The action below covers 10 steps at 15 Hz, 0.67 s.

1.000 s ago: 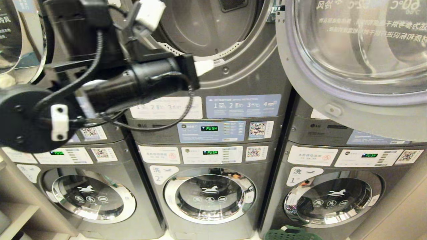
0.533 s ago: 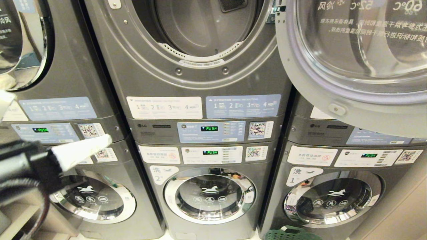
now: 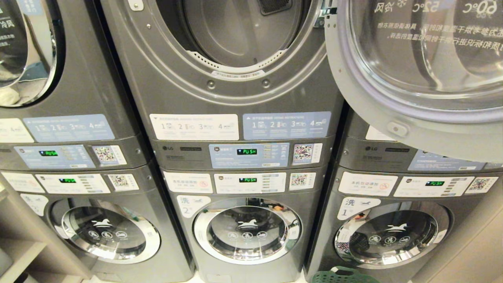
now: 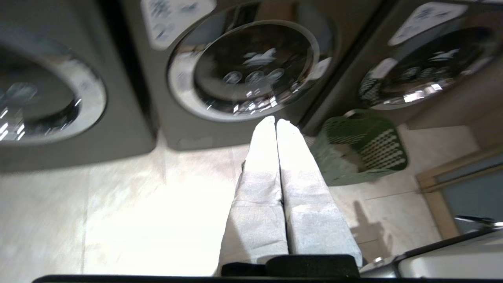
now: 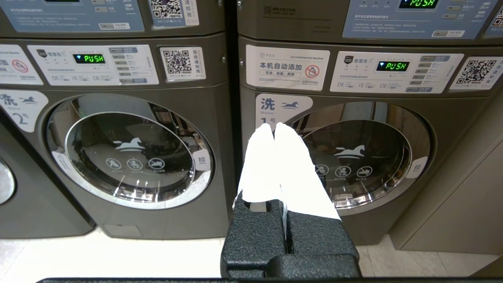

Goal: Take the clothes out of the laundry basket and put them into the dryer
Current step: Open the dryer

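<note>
The dryer (image 3: 235, 35) is the upper middle machine. Its round door (image 3: 412, 78) hangs open to the right, and the part of the drum in view is bare grey metal. Only the rim of the green laundry basket (image 3: 346, 275) shows at the bottom of the head view, on the floor before the right washer. In the left wrist view the basket (image 4: 359, 147) stands just beyond and to one side of my left gripper (image 4: 275, 121), which is shut and empty. A pale blurred shape (image 4: 347, 155) lies in the basket; I cannot tell if it is clothes. My right gripper (image 5: 274, 126) is shut and empty, facing washer 1 (image 5: 353, 157).
Three stacked machines fill the wall, with closed washers (image 3: 247, 232) below. Pale floor tiles (image 4: 118, 204) lie in front of them. A beige cabinet side (image 5: 452, 196) stands right of washer 1, and shelving (image 3: 19, 243) is at the lower left.
My left arm, raised at the dryer opening a second ago, has swung down and left and out of the head view. The right arm has not moved.
</note>
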### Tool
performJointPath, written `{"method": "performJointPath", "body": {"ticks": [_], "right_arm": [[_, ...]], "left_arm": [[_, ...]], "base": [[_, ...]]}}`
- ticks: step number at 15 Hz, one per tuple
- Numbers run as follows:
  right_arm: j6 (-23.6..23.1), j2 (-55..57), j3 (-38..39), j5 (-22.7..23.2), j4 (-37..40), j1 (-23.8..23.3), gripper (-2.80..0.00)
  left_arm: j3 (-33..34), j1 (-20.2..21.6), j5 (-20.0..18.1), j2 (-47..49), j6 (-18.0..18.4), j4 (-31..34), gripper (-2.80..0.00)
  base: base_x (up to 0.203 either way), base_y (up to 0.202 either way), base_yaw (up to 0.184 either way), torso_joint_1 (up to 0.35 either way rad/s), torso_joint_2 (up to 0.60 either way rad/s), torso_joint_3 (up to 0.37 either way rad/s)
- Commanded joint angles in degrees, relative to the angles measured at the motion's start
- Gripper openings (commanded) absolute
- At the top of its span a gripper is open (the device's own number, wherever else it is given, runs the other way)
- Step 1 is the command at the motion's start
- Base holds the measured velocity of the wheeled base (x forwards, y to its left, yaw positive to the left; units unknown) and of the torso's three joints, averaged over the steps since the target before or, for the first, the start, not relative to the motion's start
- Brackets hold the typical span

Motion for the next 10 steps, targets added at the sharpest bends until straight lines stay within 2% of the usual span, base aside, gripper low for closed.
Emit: {"method": "performJointPath", "body": {"ticks": [1,2,3,5,7,8,9,10], "right_arm": [[0.0,0.1,0.0,0.0,0.0,0.0,-2.8],[0.0,0.1,0.0,0.0,0.0,0.0,-2.8],[0.0,0.1,0.0,0.0,0.0,0.0,-2.8],[-0.1,0.1,0.0,0.0,0.0,0.0,-2.8],[-0.8,0.1,-0.1,0.3,-0.1,0.0,-2.8],[-1.2,0.1,-1.5,0.8,-0.1,0.0,-2.8],[-1.6,0.4,-4.6,2.6,0.2,0.0,-2.8],[-1.8,1.4,-7.9,6.1,0.6,0.0,-2.8]], "left_arm": [[2.2,0.0,4.9,-9.4,-0.4,5.5,-2.8],[2.6,-0.1,9.0,-12.2,-1.2,8.9,-2.8],[2.9,0.0,11.4,-14.8,-1.5,10.0,-2.8],[3.0,0.4,13.8,-22.0,-0.5,10.9,-2.8],[3.2,1.1,13.4,-30.5,4.5,12.3,-2.8],[3.1,1.4,11.6,-33.1,8.1,13.2,-2.8],[3.1,1.6,10.4,-34.2,10.9,13.8,-2.8],[3.1,1.7,10.4,-34.2,11.7,13.9,-2.8]], "base": [[0.0,0.0,0.0,0.0,0.0,0.0],[0.0,0.0,0.0,0.0,0.0,0.0],[0.0,0.0,0.0,0.0,0.0,0.0],[0.0,0.0,0.0,0.0,0.0,0.0],[0.0,0.0,0.0,0.0,0.0,0.0],[0.0,0.0,0.0,0.0,0.0,0.0],[0.0,0.0,0.0,0.0,0.0,0.0],[0.0,0.0,0.0,0.0,0.0,0.0]]}}
